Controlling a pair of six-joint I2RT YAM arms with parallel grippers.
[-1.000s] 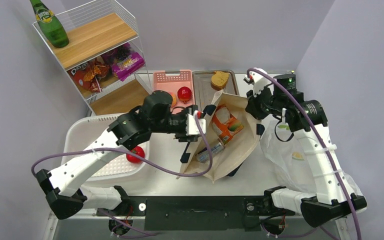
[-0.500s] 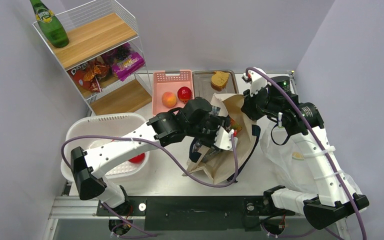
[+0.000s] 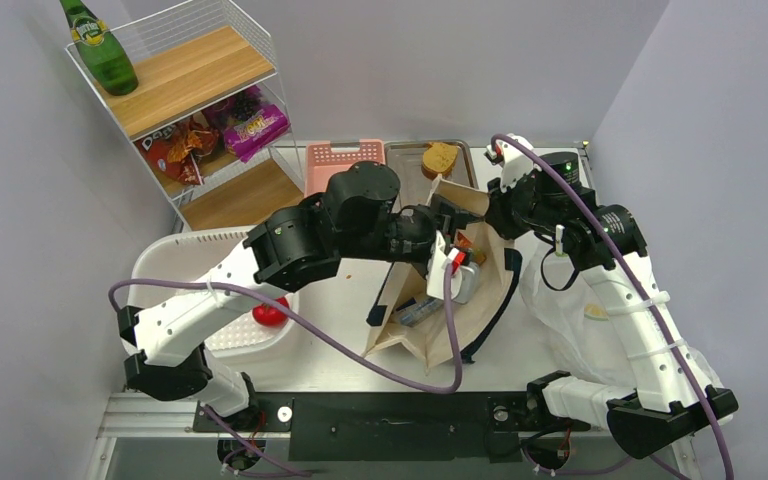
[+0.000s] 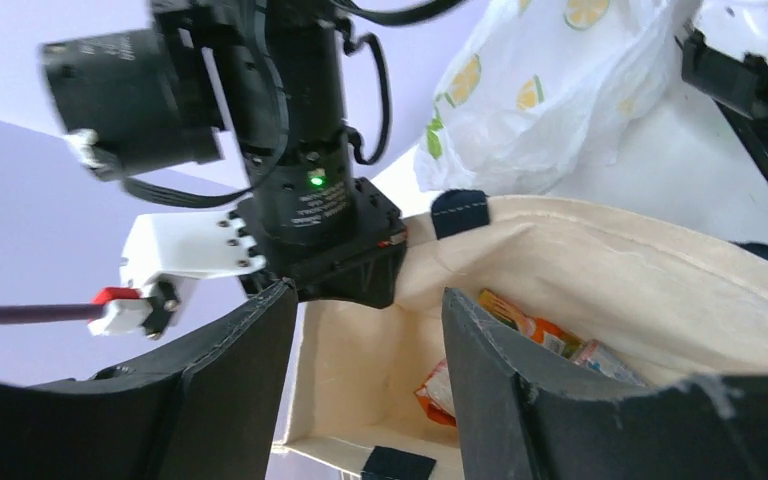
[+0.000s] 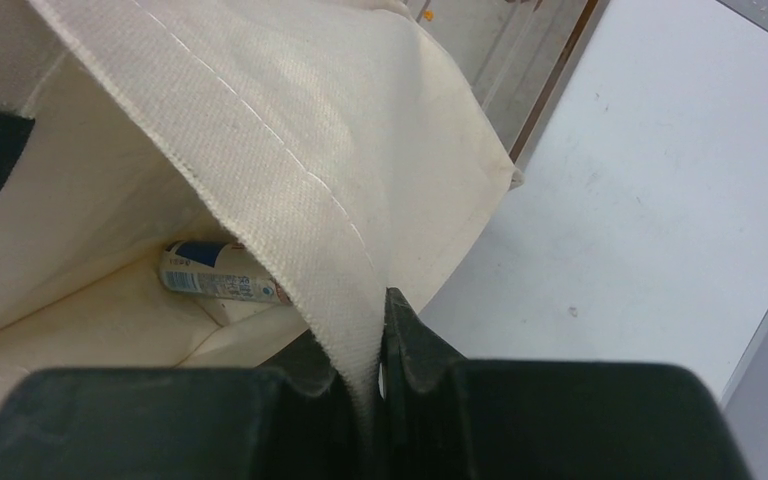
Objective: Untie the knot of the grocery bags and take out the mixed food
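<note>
From above, the left gripper (image 3: 457,272) hangs over the mouth of the tote (image 3: 430,335), its fingers too hidden by the wrist to tell how they are set. The right gripper (image 3: 491,214) sits at the tote's far rim, lifting it so that the mouth gapes. A can (image 3: 422,309) lies inside, below and nearer than the left gripper. The plastic bag (image 3: 572,325) lies slack beside the right arm, well apart from both grippers.

In the left wrist view, the left gripper (image 4: 365,310) is about half open and holds nothing. Straight ahead, the right gripper (image 4: 332,252) has the cream rim nipped. Just past the right-hand finger (image 4: 505,370), down in the tote (image 4: 660,290), lies an orange packet (image 4: 522,322). It looks light, puffed and crinkly, so it probably slides; a nip on its edge seam should hold better than a squeeze on the belly.

In the right wrist view, the right gripper (image 5: 375,335) is pressed together on the tote's (image 5: 210,120) hem. The cloth is soft and would likely sag shut if let go. The can (image 5: 222,281) lies on its side below and left of the fingers. It is stiff, smooth and likely to roll, so it is best taken across the barrel.
</note>
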